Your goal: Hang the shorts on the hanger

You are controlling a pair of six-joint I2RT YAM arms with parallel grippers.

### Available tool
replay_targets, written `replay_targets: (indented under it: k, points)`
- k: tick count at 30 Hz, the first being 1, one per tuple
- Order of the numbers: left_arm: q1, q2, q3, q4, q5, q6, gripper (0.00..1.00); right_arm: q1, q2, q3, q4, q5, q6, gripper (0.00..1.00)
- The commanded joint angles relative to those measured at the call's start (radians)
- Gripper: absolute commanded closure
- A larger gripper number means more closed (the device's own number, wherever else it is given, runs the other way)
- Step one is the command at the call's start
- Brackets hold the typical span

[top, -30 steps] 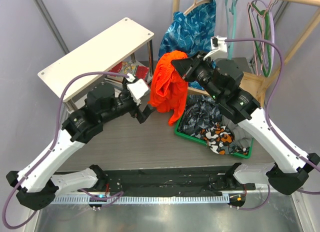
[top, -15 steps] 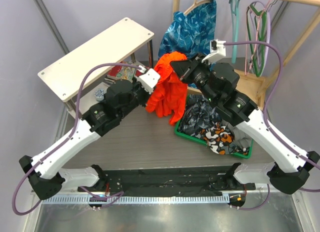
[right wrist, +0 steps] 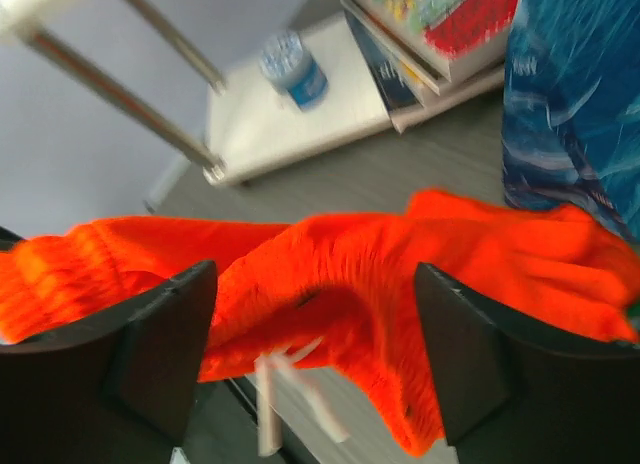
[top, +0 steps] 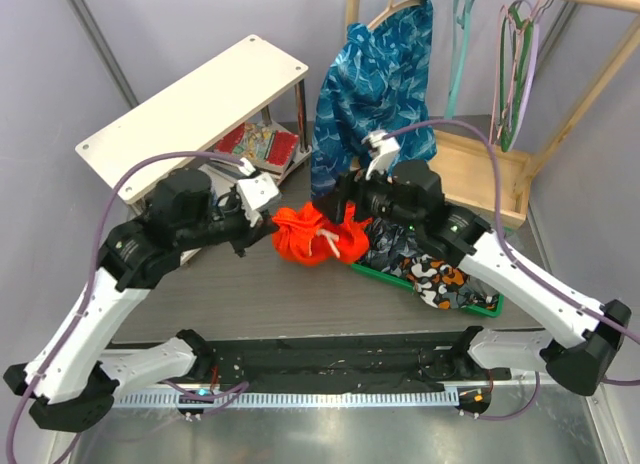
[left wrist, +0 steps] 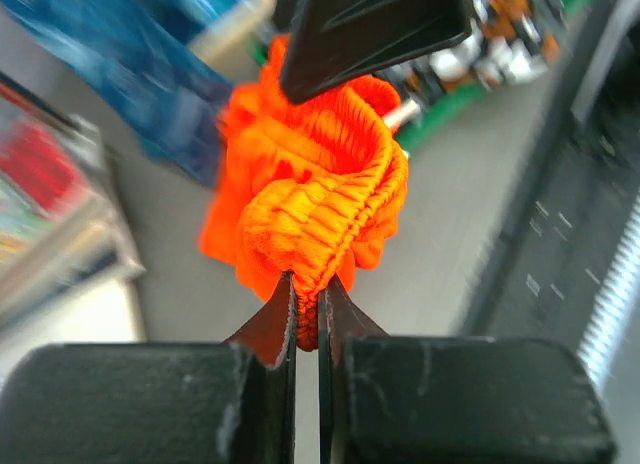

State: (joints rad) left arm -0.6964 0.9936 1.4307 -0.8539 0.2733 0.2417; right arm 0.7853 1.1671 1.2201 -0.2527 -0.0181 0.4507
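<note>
Right now the shorts (top: 315, 234) hang as a bunched orange lump well above the bench (top: 250, 284), just beside the green tray (top: 482, 307). The left fingers (top: 272, 222) are closed to a slit, pinching one thin fold of the waistband. The right fingers (top: 352, 212) stand wide apart with cloth lying between them; the blurred wrist view suggests they grip nothing. The hanger (top: 456, 59) hangs on the rail at the back, well apart, with a blue garment (top: 375, 84) in between. That single pinch could slip, dropping the shorts. The loose drawstring (top: 330, 242) could also snag, and the wadded waistband may not open over the hanger.
</note>
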Motion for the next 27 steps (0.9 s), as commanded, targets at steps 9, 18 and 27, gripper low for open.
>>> replay_targets:
  k: [9, 18, 27]
  points:
    - [0.336, 0.351, -0.012, -0.229, 0.129, -0.075, 1.0, -0.066, 0.042, -0.119, -0.31, -0.419, -0.681, 0.1]
    - [0.367, 0.456, -0.056, -0.178, 0.09, -0.096, 1.0, 0.112, 0.017, -0.353, -0.121, -0.312, -0.877, 0.18]
    - [0.403, 0.493, -0.061, -0.148, 0.112, -0.091, 1.0, 0.344, 0.026, -0.557, 0.241, -0.009, -0.824, 0.05]
